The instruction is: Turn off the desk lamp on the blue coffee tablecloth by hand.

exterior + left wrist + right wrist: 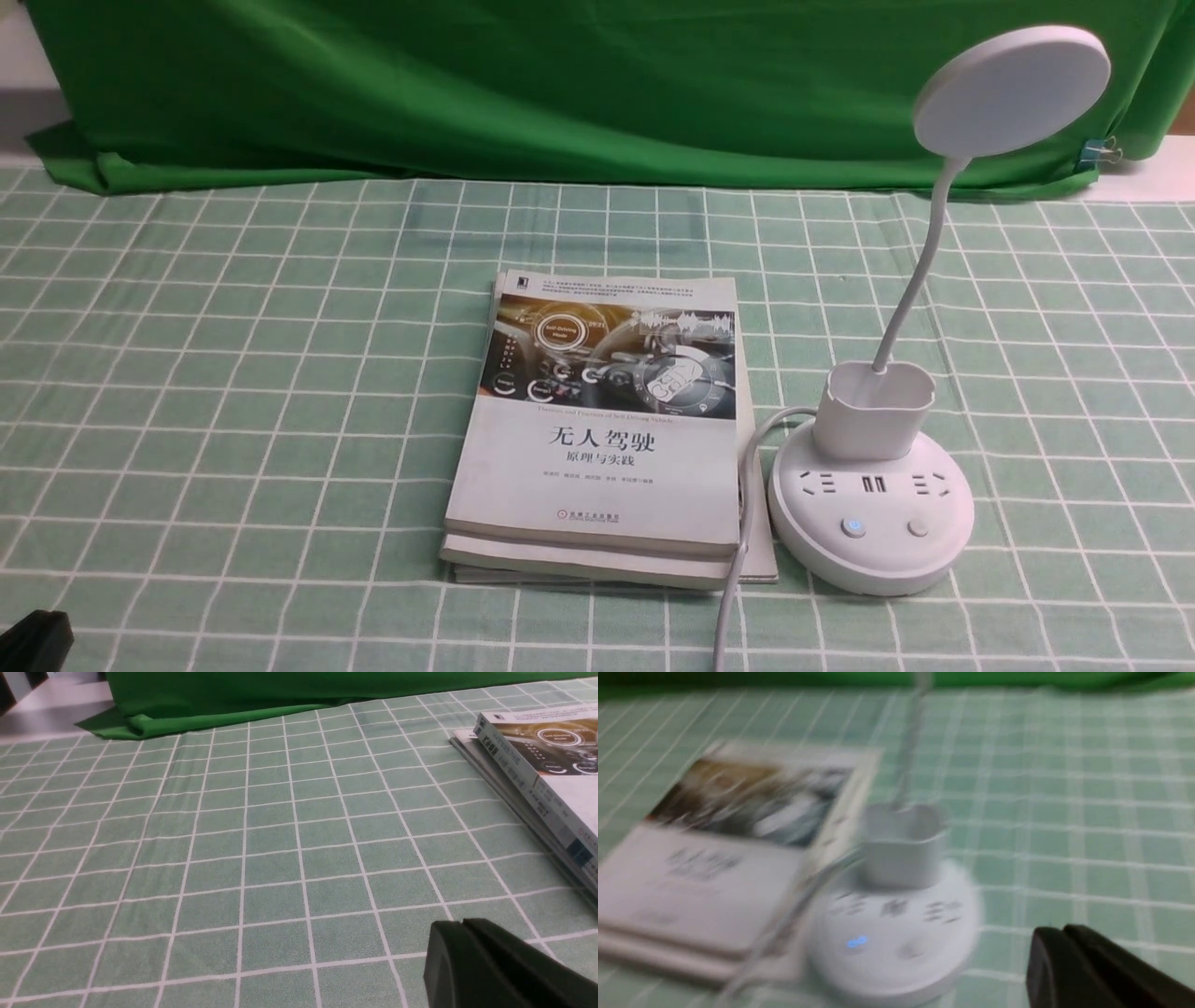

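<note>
The white desk lamp (868, 527) stands on the pale mint-green grid tablecloth (233, 373) at the right. Its disc head (1011, 89) is raised on a bent neck above the pen cup (875, 411). The left button (852, 527) on its base glows blue and the right button (918, 528) is unlit. My right gripper (1057, 931) is shut and empty, low over the cloth beside the lamp base (896, 942); this view is blurred. My left gripper (460, 924) is shut and empty over bare cloth. Only a black corner of it (33, 639) shows in the front view.
A stack of books (607, 429) lies just left of the lamp and shows in both wrist views (542, 770) (738, 849). The lamp's white cord (738, 560) runs along the books to the near edge. A dark green backdrop cloth (523, 84) hangs behind.
</note>
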You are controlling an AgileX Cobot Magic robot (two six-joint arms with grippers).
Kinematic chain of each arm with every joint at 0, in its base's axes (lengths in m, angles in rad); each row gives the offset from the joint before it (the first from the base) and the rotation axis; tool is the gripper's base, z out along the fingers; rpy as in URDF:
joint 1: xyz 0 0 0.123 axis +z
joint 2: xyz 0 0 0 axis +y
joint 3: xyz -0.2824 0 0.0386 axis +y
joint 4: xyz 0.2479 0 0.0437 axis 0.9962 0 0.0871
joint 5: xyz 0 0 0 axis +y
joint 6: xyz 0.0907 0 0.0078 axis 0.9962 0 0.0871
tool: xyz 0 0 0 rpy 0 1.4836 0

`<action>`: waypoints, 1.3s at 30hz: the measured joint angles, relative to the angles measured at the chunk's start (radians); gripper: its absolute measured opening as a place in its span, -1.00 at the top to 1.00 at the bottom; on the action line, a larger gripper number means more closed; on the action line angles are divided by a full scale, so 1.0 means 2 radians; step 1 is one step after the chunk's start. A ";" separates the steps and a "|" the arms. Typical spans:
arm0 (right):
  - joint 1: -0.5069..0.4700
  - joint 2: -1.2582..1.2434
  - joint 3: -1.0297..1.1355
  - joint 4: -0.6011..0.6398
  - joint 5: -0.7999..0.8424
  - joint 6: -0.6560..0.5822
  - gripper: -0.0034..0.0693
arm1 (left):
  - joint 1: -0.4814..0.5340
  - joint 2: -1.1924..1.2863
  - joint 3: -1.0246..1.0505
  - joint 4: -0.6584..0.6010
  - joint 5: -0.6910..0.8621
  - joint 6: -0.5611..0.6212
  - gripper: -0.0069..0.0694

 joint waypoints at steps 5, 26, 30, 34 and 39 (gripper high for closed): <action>-0.045 -0.116 0.092 -0.006 -0.039 -0.016 0.83 | 0.000 0.000 0.000 0.000 0.000 0.000 0.82; -0.055 -0.211 0.148 -0.010 -0.031 -0.020 0.76 | 0.000 0.000 0.000 0.000 0.000 0.000 0.82; -0.055 -0.211 0.148 -0.010 -0.031 -0.020 0.72 | 0.000 0.000 0.000 0.000 0.000 0.000 0.82; -0.055 -0.211 0.148 -0.010 -0.031 -0.021 0.69 | 0.000 0.000 0.000 0.000 0.000 0.000 0.82; -0.055 -0.211 0.148 -0.010 -0.031 -0.021 0.66 | 0.000 0.000 0.000 0.000 0.000 0.000 0.82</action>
